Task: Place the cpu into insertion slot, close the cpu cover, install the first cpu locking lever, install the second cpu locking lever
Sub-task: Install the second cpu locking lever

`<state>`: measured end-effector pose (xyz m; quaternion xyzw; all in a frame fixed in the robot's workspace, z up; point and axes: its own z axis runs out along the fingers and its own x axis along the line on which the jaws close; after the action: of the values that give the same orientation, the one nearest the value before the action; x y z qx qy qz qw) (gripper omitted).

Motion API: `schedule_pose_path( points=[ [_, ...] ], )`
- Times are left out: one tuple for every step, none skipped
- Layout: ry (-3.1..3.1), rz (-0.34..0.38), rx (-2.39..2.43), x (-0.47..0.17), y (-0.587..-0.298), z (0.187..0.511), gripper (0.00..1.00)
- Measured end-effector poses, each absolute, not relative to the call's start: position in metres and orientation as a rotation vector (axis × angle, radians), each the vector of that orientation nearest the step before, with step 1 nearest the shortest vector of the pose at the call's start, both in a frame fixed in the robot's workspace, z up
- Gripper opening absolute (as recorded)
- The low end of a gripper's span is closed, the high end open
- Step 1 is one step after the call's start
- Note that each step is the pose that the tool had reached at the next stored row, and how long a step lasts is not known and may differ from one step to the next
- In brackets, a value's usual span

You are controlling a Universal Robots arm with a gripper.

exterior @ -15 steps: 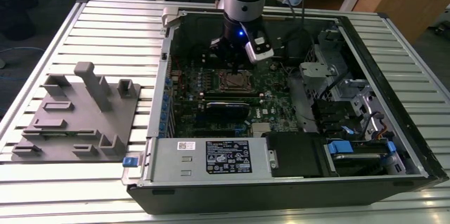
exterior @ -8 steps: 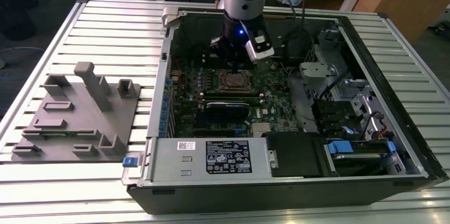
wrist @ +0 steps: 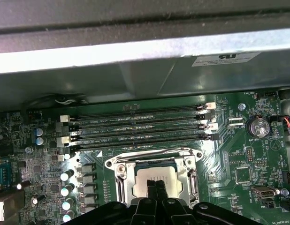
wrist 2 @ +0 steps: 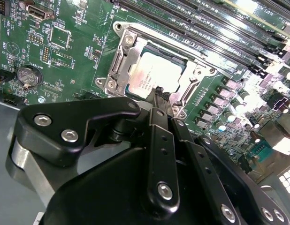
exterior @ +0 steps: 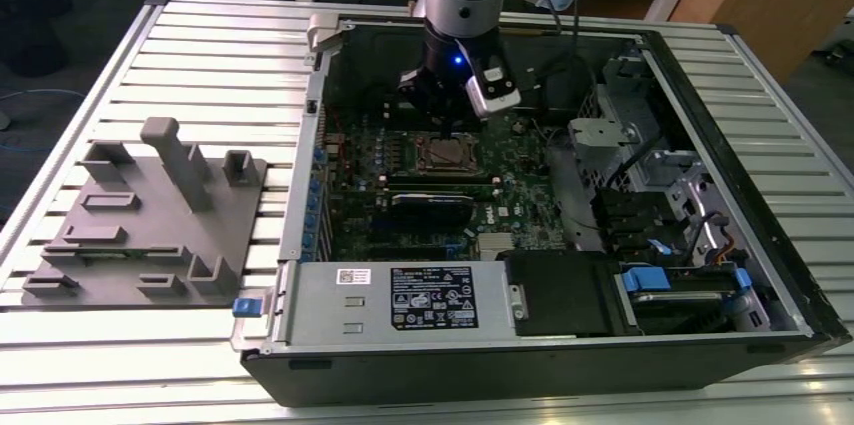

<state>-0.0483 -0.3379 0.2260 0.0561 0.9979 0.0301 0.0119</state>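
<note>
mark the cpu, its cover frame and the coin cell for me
Silvery square cpu (wrist 2: 154, 75), second wrist view: middle of its metal top.
Silvery metal cpu cover frame (wrist 2: 118, 70), second wrist view: side rail.
Round silver coin cell battery (wrist: 258, 126), first wrist view: its face.

bright overhead glare on board; gripper blurred

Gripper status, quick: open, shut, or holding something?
Gripper: shut, fingers pressed together and holding nothing, tips right over the cpu, which sits in the insertion slot with the cpu cover down around it.
</note>
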Motion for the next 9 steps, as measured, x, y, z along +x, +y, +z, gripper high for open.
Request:
schedule_pose_path(
  points=[
    [3.112, 0.094, 0.175, -0.0483, -0.3379, 0.2262, 0.1],
    [3.112, 0.094, 0.175, -0.0483, -0.3379, 0.2263, 0.1],
    [3.112, 0.094, 0.175, -0.0483, -0.3379, 0.2279, 0.1],
    [3.112, 0.094, 0.175, -0.0483, -0.3379, 0.229, 0.1],
    [3.112, 0.094, 0.175, -0.0483, -0.3379, 0.229, 0.1],
    [3.112, 0.094, 0.175, -0.0483, -0.3379, 0.229, 0.1],
    [3.112, 0.094, 0.175, -0.0483, -0.3379, 0.2291, 0.1],
    [3.112, 0.093, 0.175, -0.0483, -0.338, 0.2294, 0.1],
    [3.112, 0.094, 0.175, -0.0483, -0.3379, 0.2294, 0.1]
  ],
)
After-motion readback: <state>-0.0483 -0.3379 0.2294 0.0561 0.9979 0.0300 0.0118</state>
